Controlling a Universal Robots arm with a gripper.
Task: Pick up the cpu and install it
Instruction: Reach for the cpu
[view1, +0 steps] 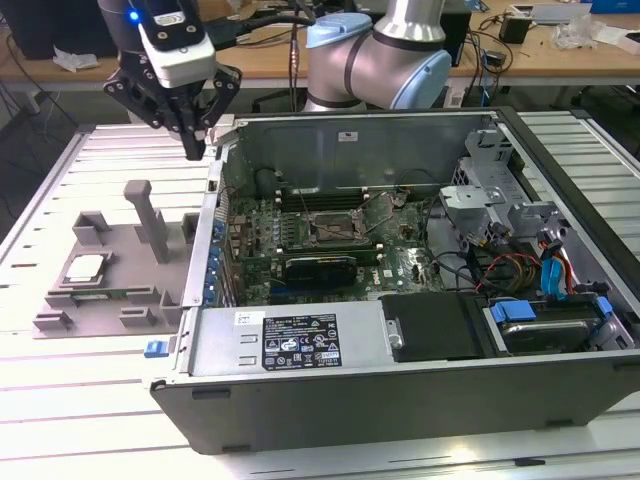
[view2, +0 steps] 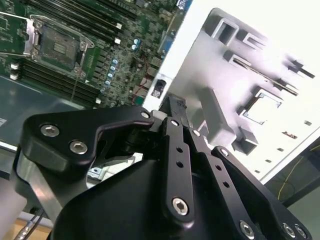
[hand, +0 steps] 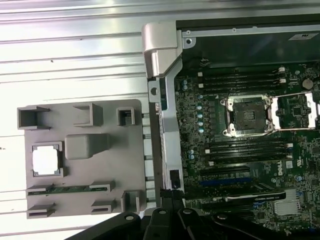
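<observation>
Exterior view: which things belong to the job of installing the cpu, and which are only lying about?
Of the job: cpu in the grey holder; open socket on the motherboard; gripper near a corner of the case.
Lying about: power supply; blue cables; drive cage.

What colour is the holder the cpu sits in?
Grey. The holder shows best in the first wrist view.

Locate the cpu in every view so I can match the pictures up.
Exterior view: the cpu lies in a square pocket of the grey fixture, to the exterior view's left of the computer case.
First wrist view: the cpu sits in that pocket, beside the raised block.
Second wrist view: the pocket glares white; cannot tell the chip.
Shared landmark: the motherboard socket.
</observation>
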